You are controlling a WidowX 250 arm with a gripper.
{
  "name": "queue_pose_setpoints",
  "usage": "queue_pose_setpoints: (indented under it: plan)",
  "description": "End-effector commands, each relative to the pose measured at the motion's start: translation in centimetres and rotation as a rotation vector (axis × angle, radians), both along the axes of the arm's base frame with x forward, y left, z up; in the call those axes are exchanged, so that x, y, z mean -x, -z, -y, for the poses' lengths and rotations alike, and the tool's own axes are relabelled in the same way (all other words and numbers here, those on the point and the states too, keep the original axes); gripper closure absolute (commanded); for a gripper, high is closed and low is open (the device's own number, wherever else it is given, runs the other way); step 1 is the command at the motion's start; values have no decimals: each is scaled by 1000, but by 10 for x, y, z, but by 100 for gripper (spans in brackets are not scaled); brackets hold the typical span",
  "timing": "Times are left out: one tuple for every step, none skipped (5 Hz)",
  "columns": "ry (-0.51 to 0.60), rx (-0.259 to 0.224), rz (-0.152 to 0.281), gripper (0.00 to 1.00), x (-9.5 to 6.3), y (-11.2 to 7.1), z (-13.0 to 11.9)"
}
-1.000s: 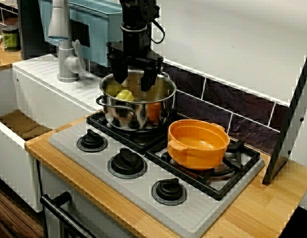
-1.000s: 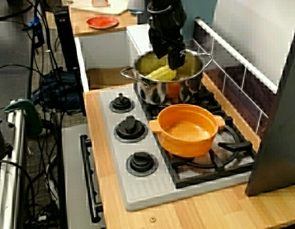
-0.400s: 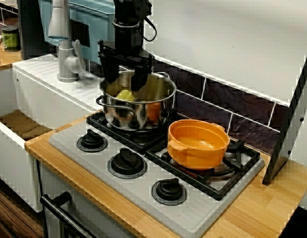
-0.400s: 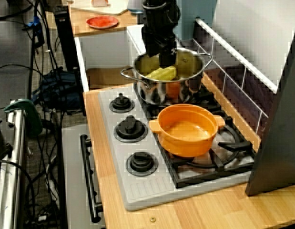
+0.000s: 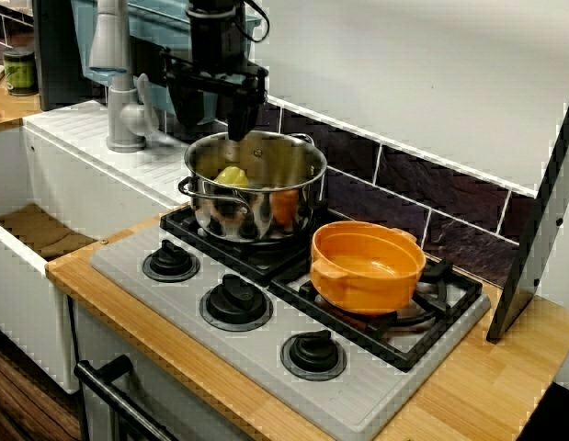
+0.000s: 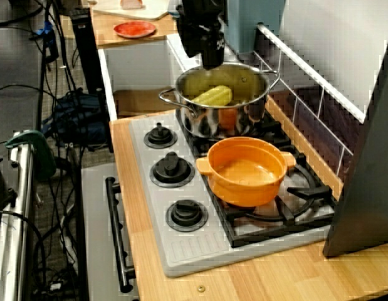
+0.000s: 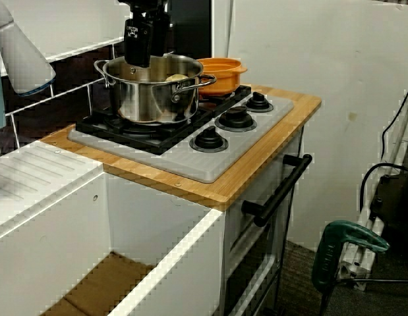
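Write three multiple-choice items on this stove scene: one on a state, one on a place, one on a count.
1. The orange pot is:
A. empty
B. lidded
C. tipped on its side

2. Where is the corn?
A. in the orange pot
B. in the steel pot
C. between the jaws

3. How many knobs has the stove?
A. two
B. five
C. three

Answers:
1 A: its bare inside shows in both views from above.
2 B: the yellow cob lies inside the steel rim, with the jaws open and empty above it.
3 C: three black knobs sit in a row along the front.
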State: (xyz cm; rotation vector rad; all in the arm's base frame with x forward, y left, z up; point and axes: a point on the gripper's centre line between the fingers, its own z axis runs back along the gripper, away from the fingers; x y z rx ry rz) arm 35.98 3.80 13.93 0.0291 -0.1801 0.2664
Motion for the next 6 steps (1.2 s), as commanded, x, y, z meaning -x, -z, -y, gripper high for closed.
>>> queue_pose_setpoints:
  plan:
    - [-35, -5, 72, 0, 9, -27, -17]
    - [-50, -6, 85, 0, 9, -24, -18]
    - [-60, -5, 94, 0, 7, -19, -17]
    - [-65, -19, 97, 0, 4, -10, -15]
    - [-72, -34, 90, 0, -1, -2, -15]
    - [-75, -49, 77, 0, -2, 8, -15]
